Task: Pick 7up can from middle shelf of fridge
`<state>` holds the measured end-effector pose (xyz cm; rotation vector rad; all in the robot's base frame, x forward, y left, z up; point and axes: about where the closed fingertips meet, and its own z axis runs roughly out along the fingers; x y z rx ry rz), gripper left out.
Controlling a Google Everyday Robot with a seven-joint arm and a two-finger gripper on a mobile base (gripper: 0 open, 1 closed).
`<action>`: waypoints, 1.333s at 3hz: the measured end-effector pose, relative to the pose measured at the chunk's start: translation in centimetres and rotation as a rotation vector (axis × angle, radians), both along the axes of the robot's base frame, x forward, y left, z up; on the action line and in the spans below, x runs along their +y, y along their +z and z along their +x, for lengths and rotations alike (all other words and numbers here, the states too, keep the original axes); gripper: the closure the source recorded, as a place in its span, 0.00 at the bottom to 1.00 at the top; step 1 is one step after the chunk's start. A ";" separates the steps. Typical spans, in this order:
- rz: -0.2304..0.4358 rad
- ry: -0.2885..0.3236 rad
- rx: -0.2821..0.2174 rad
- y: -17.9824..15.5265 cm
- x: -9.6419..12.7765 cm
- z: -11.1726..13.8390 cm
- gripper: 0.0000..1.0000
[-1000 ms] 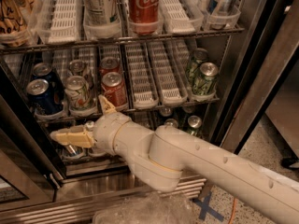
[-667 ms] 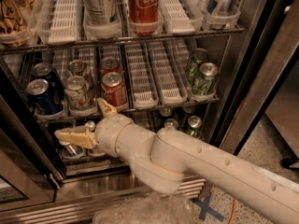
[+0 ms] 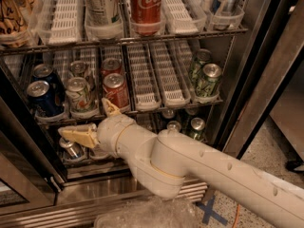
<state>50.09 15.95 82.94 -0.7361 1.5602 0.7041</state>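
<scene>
Currently, on the middle shelf [image 3: 142, 82] of the fridge [image 3: 266, 84], a blue can [image 3: 42, 98] is seen at the left. The 7up can [image 3: 80, 95] is set just beside it at the front of its lane, followed by a red cola can [image 3: 115, 89]. The gripper [image 3: 84, 118] is held just below the 7up can, its fingers [image 3: 78, 136] spread wide and holding nothing. If it is raised carelessly, the shelf's wire edge may be caught, or a neighbouring can knocked or seized instead.

I see my claw [image 3: 94, 121] spread wide, empty, at the front edge of the fridge's [image 3: 256, 70] middle shelf [image 3: 142, 75], just below the 7up can [image 3: 80, 95].
</scene>
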 end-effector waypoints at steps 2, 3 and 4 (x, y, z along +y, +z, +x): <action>-0.041 -0.056 0.006 -0.8 -0.9 1.0 0.18; -0.013 -0.095 0.041 -0.7 -1.1 3.2 0.15; 0.057 -0.130 0.082 0.3 -0.4 6.3 0.14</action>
